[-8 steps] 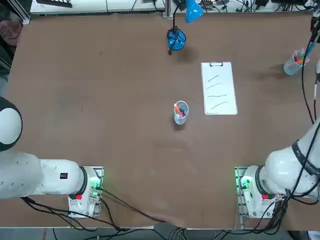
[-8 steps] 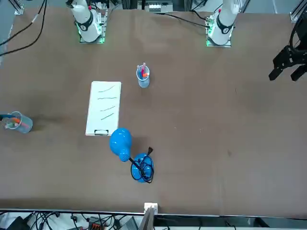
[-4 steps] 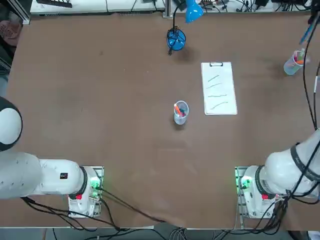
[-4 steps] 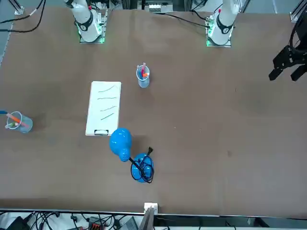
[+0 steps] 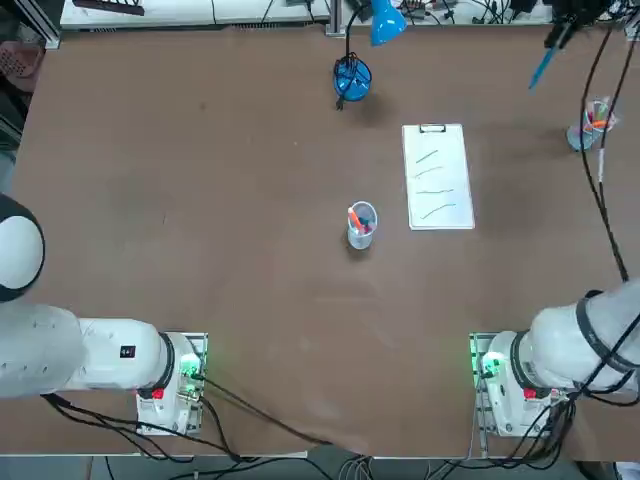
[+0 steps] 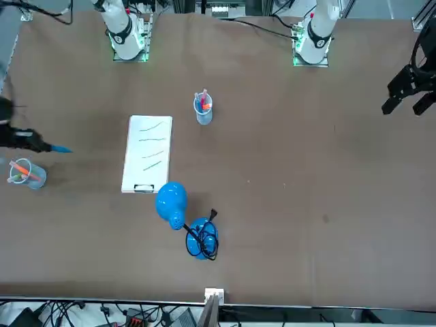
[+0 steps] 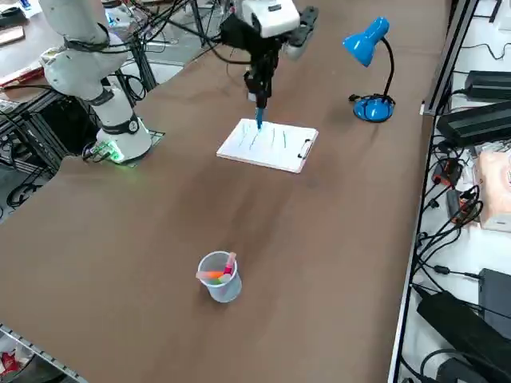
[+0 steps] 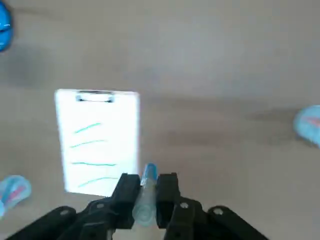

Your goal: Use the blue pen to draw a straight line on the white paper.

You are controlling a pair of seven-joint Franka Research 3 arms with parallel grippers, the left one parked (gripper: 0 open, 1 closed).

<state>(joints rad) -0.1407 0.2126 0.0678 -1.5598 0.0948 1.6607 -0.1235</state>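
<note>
Pen carry next — right gripper [image 8: 146, 192] is clenched on the blue pen [image 8: 145, 192], raised off the table. I'd centre the tip over bare white paper [image 8: 97, 140] clear of its strokes, then descend vertically — light contact only.

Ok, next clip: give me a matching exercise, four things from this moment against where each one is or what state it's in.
Things:
1. blue pen
2. white paper
3. blue desk lamp
4. right gripper

States:
a. flat on the table, four strokes on it
b. shut, raised above the table
c. clamped between the fingers, tip down
d. at the far table edge, beyond the clip

Pairs: 1-c, 2-a, 3-d, 4-b
</note>
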